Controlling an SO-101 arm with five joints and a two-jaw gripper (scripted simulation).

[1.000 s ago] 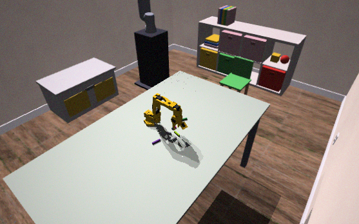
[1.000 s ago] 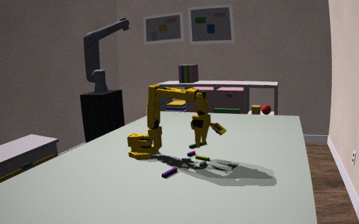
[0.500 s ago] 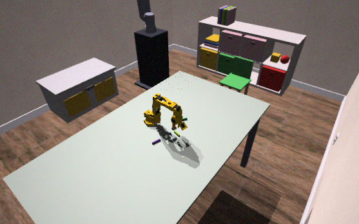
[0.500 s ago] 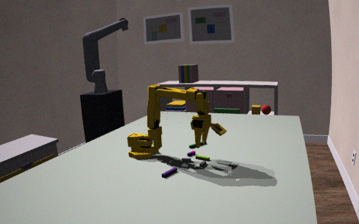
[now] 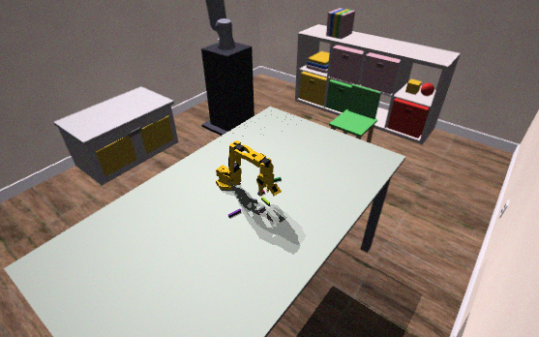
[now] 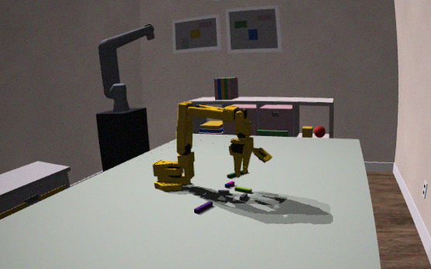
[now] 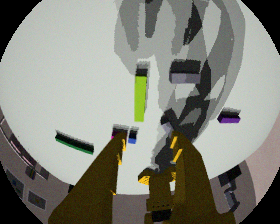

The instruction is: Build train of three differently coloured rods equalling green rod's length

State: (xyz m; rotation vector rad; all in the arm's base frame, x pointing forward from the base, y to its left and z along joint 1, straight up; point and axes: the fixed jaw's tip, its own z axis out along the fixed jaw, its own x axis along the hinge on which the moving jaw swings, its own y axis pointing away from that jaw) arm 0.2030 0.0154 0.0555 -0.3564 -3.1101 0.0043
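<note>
My gripper [image 5: 261, 192] [image 6: 241, 174] [image 7: 149, 134] is open a little and empty, above the table near the small rods. A magenta rod [image 6: 230, 183] [image 7: 113, 134] and a blue rod [image 6: 227, 185] [image 7: 132, 140] lie end to end, with a narrow gap in the wrist view. The lime rod [image 5: 265, 201] [image 6: 243, 189] [image 7: 140, 98] lies apart from them. One grey rod [image 6: 244, 196] [image 7: 185, 77] lies beside the lime one; another grey rod [image 6: 224, 192] [image 7: 166, 128] lies in shadow, partly hidden by a finger in the wrist view. The green rod [image 5: 278, 179] [image 6: 232, 175] [image 7: 77, 146] lies behind the gripper.
The purple rod [image 5: 234, 213] [image 6: 203, 207] [image 7: 229, 120] lies apart toward the exterior camera. The arm's shadow falls over the grey rods on the table [image 5: 139, 242] [image 6: 131, 232]. The arm's base [image 5: 224, 180] [image 6: 167, 186] stands to the left of the rods.
</note>
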